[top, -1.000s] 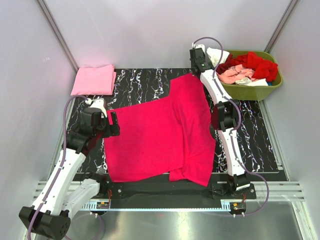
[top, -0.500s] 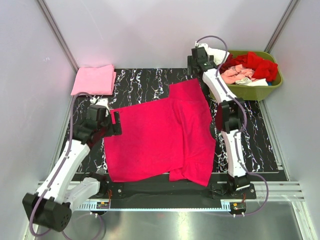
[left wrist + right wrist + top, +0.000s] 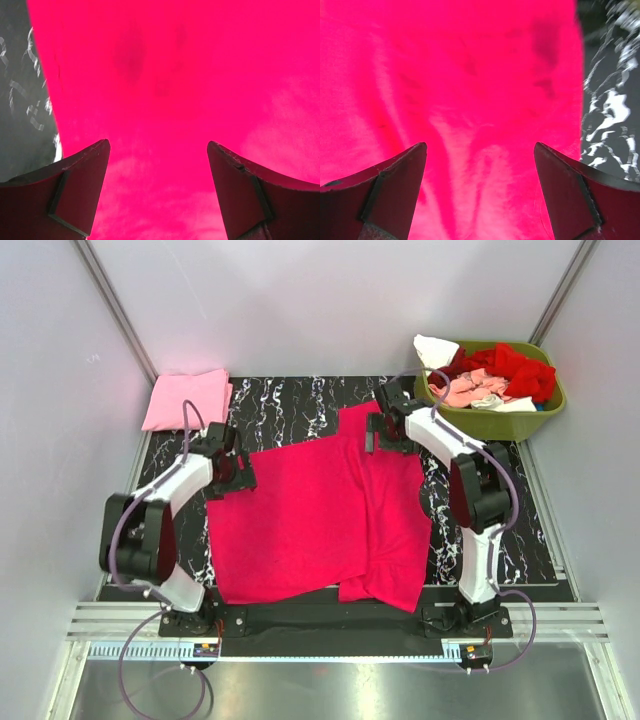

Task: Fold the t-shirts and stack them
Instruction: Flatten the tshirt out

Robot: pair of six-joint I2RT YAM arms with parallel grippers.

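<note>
Top external: black marbled mat (image 3: 290,410) between pale walls (image 3: 300,300), magenta t-shirt (image 3: 320,520) spread on it.

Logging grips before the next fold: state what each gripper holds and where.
Nothing is held. The left gripper and right gripper both stand open over the magenta t-shirt, jaws empty.
</note>
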